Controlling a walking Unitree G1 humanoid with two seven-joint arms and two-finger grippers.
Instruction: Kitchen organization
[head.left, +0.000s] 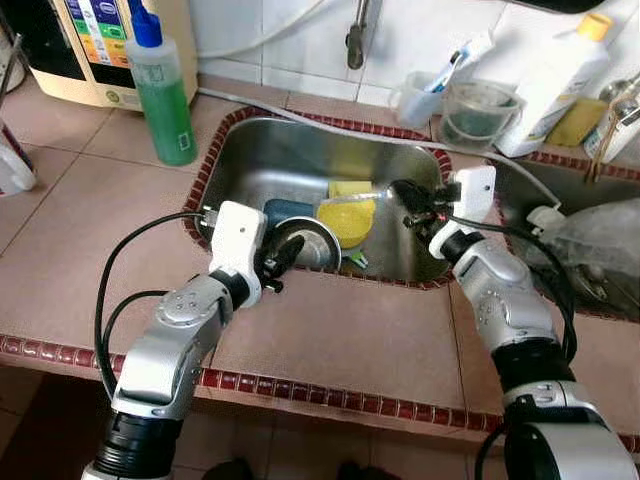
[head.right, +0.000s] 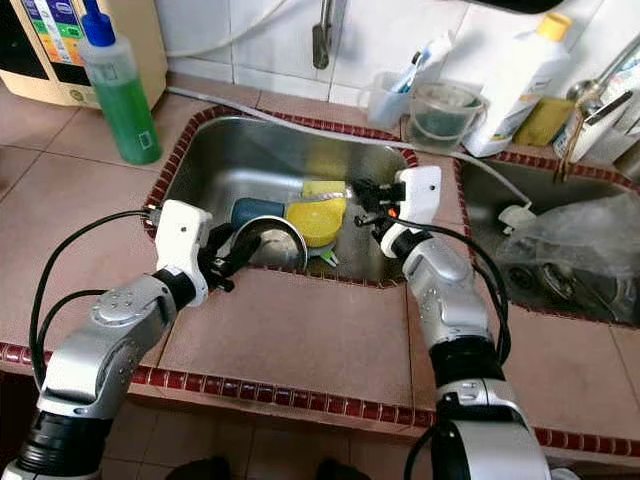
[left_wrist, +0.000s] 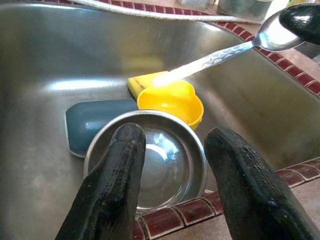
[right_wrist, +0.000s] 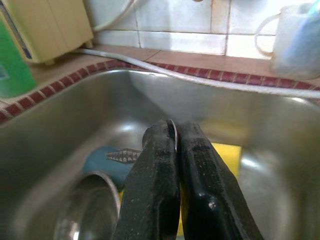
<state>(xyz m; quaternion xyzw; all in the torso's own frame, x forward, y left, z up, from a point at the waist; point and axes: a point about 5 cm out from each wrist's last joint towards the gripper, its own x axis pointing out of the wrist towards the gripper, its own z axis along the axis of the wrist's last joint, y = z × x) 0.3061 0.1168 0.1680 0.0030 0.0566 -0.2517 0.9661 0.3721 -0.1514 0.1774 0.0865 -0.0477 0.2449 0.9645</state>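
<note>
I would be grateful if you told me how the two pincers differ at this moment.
The left pincer is open and holds nothing, while the right pincer is shut on a spoon. The left hovers at the near edge of the sink above a steel bowl; the right is held over the sink's right side. Both have black fingers.

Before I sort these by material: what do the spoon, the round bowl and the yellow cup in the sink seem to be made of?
Spoon: polished metal, likely steel; mirror glare, embossed handle. Round bowl: shiny metal, probably stainless; reflections inside. Yellow cup: looks like plastic; opaque, evenly coloured, soft sheen. The right gripper holds the spoon over the sink.
</note>
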